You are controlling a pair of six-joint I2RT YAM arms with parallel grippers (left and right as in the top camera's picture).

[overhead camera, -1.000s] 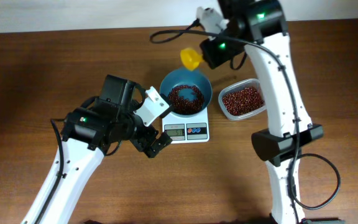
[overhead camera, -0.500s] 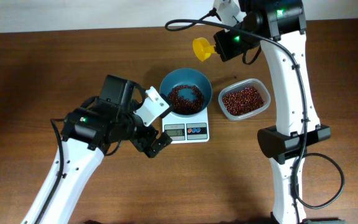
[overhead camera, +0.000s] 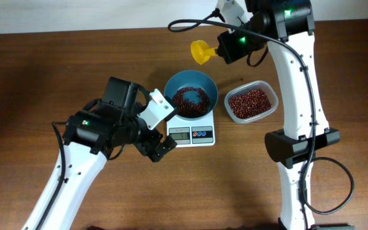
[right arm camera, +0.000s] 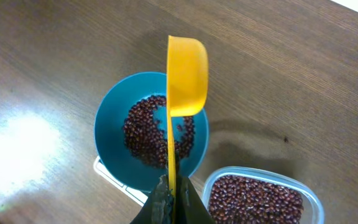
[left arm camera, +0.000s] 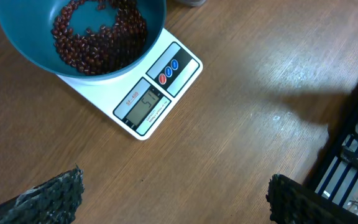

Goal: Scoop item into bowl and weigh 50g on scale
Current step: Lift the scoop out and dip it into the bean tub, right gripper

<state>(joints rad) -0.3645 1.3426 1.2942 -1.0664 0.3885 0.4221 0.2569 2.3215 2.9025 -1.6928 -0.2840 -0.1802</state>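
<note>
Overhead: the right gripper (overhead camera: 221,50) is clenched on the handle of a yellow scoop (overhead camera: 200,52). The handle runs out sideways from its fingers, and the cup sits at the far end. No beans show in the cup. The bowl (overhead camera: 173,85) lies just ahead of the cup on the side toward the robot, standing on the scale (overhead camera: 206,135) with a heap of beans (overhead camera: 190,99) inside. The clear container (overhead camera: 271,96) of more beans lies beside the bowl, almost straight under the right forearm. The left gripper (overhead camera: 158,151) is released and holds nothing. It hangs just off the scale's front corner, the display close in front of it.

Left wrist: both fingers (left arm camera: 55,196) stand wide apart with bare table between them. The scale is ahead and to one side, its display turned toward this gripper. The digits are lit, but I cannot read them with certainty. The bowl rests squarely on the platform.

Right wrist: the scoop's long axis points straight away from the fingers. Its cup is turned on its side and shows over the bowl's far rim (right arm camera: 104,130). The bowl is directly below the handle and the container is off to one side, nearer the wrist.

The right arm alone carries the tool and is nearest both vessels. The coming move probably depends on whether the scoop swings toward the container for more beans or toward the bowl.
</note>
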